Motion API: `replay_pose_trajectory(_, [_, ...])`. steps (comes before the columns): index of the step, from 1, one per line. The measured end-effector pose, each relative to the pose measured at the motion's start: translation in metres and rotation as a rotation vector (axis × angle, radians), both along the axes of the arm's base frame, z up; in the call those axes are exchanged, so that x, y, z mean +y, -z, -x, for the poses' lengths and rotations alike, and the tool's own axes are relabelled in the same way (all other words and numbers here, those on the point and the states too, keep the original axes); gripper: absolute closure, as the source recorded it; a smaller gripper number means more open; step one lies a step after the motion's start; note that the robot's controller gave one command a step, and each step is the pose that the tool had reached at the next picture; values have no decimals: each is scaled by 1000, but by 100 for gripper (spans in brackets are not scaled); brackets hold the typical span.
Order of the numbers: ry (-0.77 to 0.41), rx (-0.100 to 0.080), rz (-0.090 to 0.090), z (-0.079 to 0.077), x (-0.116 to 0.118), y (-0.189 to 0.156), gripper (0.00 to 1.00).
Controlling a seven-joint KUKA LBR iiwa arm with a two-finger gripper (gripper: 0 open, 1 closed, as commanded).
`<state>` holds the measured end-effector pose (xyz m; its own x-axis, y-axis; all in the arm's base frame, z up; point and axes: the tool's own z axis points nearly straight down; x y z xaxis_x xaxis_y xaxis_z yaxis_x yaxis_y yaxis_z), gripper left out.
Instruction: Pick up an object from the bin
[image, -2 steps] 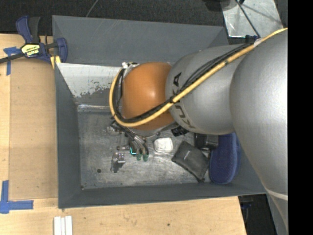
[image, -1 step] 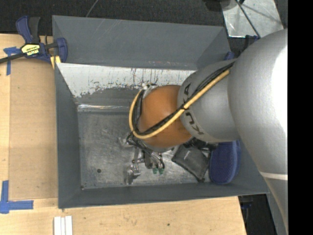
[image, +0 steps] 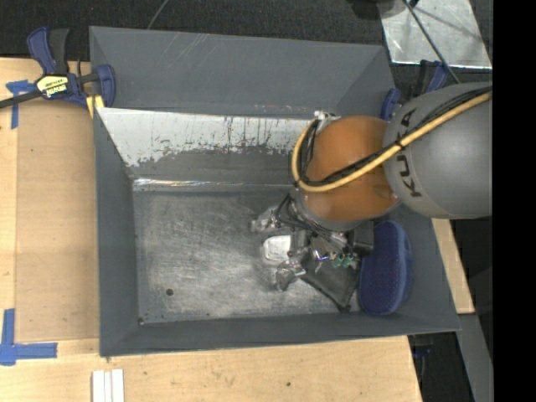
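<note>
Shiny whitish lump (image: 276, 248) lies by the jaws, near a blue oval pad (image: 387, 266). It looks light and slippery, so grab its middle. I cannot tell if the jaws are spread.

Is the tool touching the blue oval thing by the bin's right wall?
Apart. The camera view shows the tool down beside a whitish thing, with a dark flat thing lying between it and the blue oval thing.

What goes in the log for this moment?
position: tool low in grey metal bin, right of centre | nearest: small whitish shiny object, flat black object | beside: dark blue oval pad | grasp: not confirmed
</note>
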<state>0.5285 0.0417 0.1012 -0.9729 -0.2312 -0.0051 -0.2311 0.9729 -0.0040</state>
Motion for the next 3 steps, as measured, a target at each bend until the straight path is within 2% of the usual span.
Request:
replay_pose_trajectory(1, [18, -2, 1, -38, -55, 0, 0])
replay_pose_trajectory(2, [172, 1, -2, -37, -30, 27, 0])
replay_pose_trajectory(3, [198, -13, -6, -9, -24, 27, 0])
